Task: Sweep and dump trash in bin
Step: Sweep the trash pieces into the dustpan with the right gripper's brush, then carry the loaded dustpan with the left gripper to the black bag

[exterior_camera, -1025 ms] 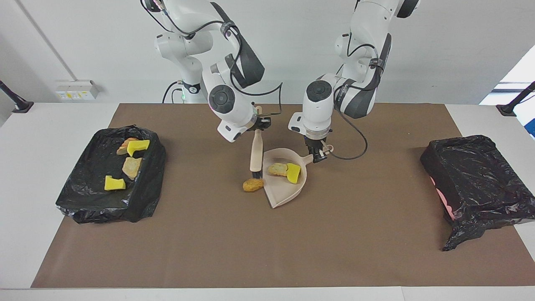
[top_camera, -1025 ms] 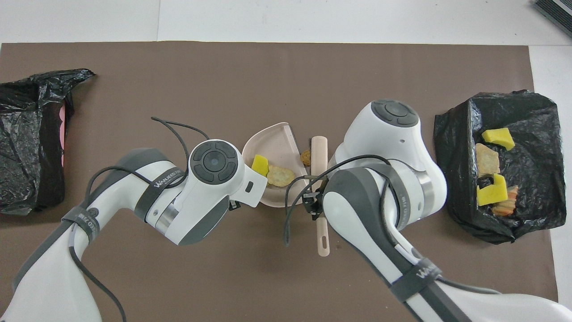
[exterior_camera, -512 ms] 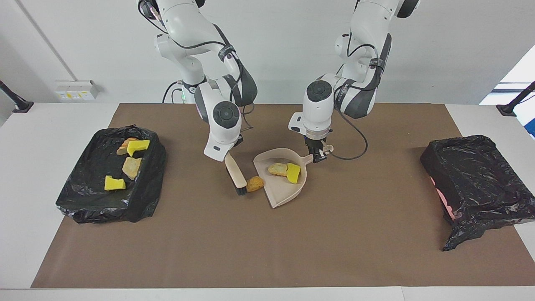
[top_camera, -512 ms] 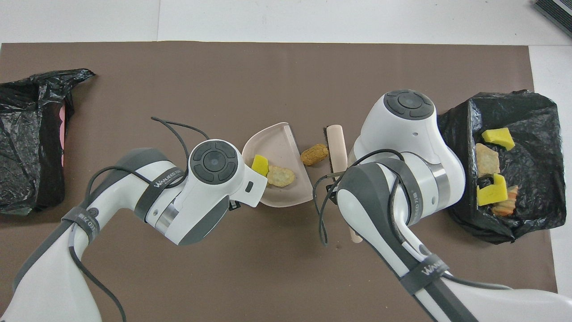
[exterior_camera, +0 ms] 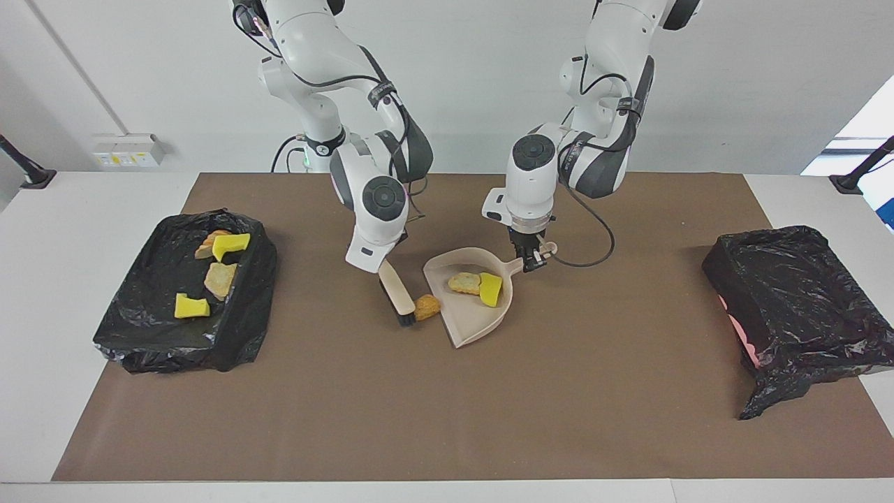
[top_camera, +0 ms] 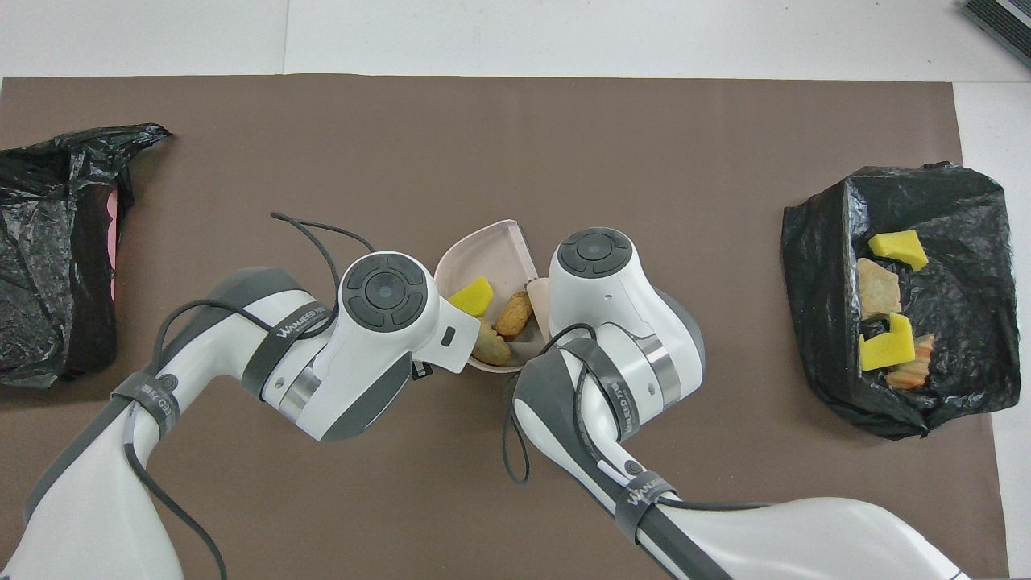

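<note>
Left end effector (exterior_camera: 532,257) pinches the dustpan (exterior_camera: 475,320), right end effector (exterior_camera: 381,264) the brush (exterior_camera: 396,297). Mid-frame, the last lump (exterior_camera: 427,307) is seemingly entering. Dumping into the bin (exterior_camera: 140,346) remains.

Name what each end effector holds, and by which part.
Left end effector: dustpan, by its handle end. Right end effector: brush, by its handle's upper end.

we see a brown mat (exterior_camera: 447,405) covering the middle of a white table (exterior_camera: 84,223). at the upper left of the facing view, a wall socket box (exterior_camera: 128,150); black clamp mounts (exterior_camera: 28,175) sit at both upper edges.
</note>
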You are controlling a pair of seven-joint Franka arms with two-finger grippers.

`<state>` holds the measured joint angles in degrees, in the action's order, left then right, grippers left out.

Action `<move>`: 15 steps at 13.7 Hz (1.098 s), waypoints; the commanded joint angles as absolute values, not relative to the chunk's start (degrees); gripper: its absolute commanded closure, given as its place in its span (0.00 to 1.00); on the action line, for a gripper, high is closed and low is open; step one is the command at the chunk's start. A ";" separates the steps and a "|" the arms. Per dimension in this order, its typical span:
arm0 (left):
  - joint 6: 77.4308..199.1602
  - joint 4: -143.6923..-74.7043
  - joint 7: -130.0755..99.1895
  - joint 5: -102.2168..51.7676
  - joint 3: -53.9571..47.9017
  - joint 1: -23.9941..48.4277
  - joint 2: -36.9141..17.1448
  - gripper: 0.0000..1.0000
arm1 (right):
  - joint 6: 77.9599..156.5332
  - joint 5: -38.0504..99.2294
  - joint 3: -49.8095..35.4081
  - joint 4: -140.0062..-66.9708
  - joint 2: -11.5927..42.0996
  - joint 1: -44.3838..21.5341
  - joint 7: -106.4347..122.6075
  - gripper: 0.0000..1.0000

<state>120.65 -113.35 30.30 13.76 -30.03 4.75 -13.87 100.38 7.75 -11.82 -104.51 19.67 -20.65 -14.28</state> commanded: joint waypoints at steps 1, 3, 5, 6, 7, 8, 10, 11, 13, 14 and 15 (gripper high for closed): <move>120.68 -114.35 30.94 13.27 -29.80 4.30 -13.45 1.00 | 98.27 9.84 -11.78 -103.10 16.37 -18.73 -19.13 1.00; 120.85 -114.26 32.86 13.27 -29.27 4.13 -13.36 1.00 | 95.12 10.02 -11.69 -103.27 12.06 -16.97 -23.71 1.00; 121.03 -114.00 38.55 13.27 -27.61 4.22 -13.10 1.00 | 89.24 10.11 -11.69 -104.49 8.20 -17.14 -28.63 1.00; 120.85 -113.91 41.02 13.27 -26.90 4.22 -12.92 1.00 | 86.95 10.11 -11.69 -105.81 6.52 -17.75 -30.22 1.00; 120.59 -113.91 43.39 13.10 -25.68 4.22 -12.57 1.00 | 86.49 10.37 -12.04 -107.73 5.11 -18.36 -30.93 1.00; 120.50 -113.91 46.20 12.31 -24.10 4.48 -12.13 1.00 | 87.62 13.33 -12.04 -110.80 3.10 -19.67 -31.20 1.00; 120.50 -113.82 50.78 11.69 -21.20 4.66 -10.99 1.00 | 95.05 18.35 -12.22 -119.13 -1.56 -21.17 -31.55 1.00; 120.41 -113.82 53.15 11.60 -19.27 4.92 -10.12 1.00 | 98.66 19.24 -12.22 -122.83 -3.93 -24.14 -32.07 1.00; 119.89 -113.82 57.72 11.08 -15.14 5.10 -8.01 1.00 | 99.84 20.56 -12.30 -126.72 -5.27 -26.53 -33.04 1.00; 119.27 -113.82 59.83 10.29 -13.20 5.18 -6.95 1.00 | 101.06 21.44 -12.22 -128.04 -5.19 -28.81 -34.09 1.00; 118.75 -113.73 62.12 9.67 -10.57 5.53 -6.07 1.00 | 102.99 21.53 -12.22 -129.80 -5.27 -29.44 -34.88 1.00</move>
